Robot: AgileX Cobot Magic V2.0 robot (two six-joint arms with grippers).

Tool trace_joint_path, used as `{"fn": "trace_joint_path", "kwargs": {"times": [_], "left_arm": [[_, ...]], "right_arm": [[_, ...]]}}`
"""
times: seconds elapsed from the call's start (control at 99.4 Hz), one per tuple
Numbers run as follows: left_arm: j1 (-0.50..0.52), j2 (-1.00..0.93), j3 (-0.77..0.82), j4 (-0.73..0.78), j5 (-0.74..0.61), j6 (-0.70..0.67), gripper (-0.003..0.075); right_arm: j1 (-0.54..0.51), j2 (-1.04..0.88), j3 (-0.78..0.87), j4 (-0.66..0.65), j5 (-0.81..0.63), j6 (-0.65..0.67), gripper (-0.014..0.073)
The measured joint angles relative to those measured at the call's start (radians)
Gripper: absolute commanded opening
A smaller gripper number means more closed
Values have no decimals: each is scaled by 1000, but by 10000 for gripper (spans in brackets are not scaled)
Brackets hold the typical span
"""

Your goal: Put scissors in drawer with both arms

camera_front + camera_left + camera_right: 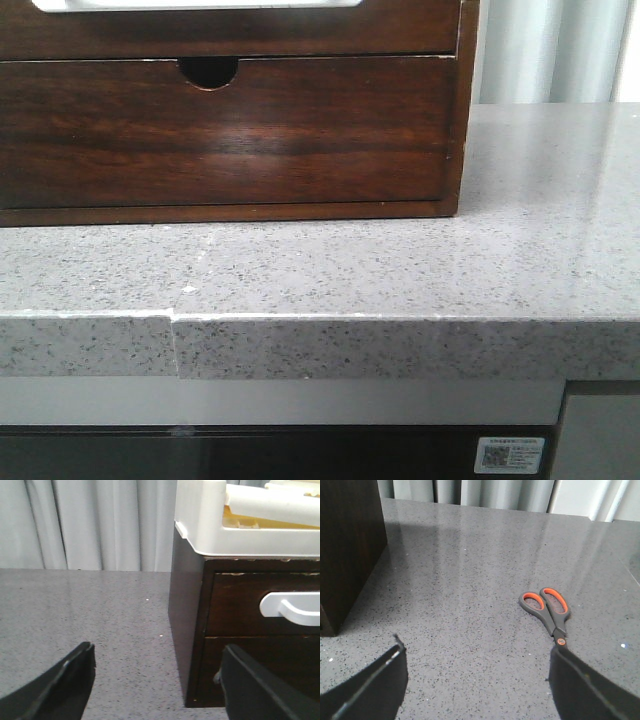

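Note:
The scissors, grey with orange-lined handles, lie flat on the grey speckled counter in the right wrist view, handles away from me. Their blade end is hidden behind one finger of my right gripper, which is open and empty above the counter. The drawer is the upper dark wooden front with a white cut-out, cropped at the top of the front view and closed. In the left wrist view it lies ahead of my left gripper, which is open and empty near the cabinet's corner. Neither gripper shows in the front view.
Below it is a second closed drawer front with a small half-round notch. A white tray sits on top of the cabinet. The cabinet's side stands beside the right gripper. The counter's front edge runs across, with curtains behind.

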Motion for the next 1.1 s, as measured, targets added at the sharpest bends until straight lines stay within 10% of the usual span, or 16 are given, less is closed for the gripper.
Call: {"fn": "trace_joint_path", "kwargs": {"times": [0.503,1.096], "left_arm": [[0,46,84,-748,-119,0,400],[0,407,-50,-940,14,87,400]], "right_arm": [[0,0,0,46,0,0,526],[0,0,0,47,0,2,526]]}}
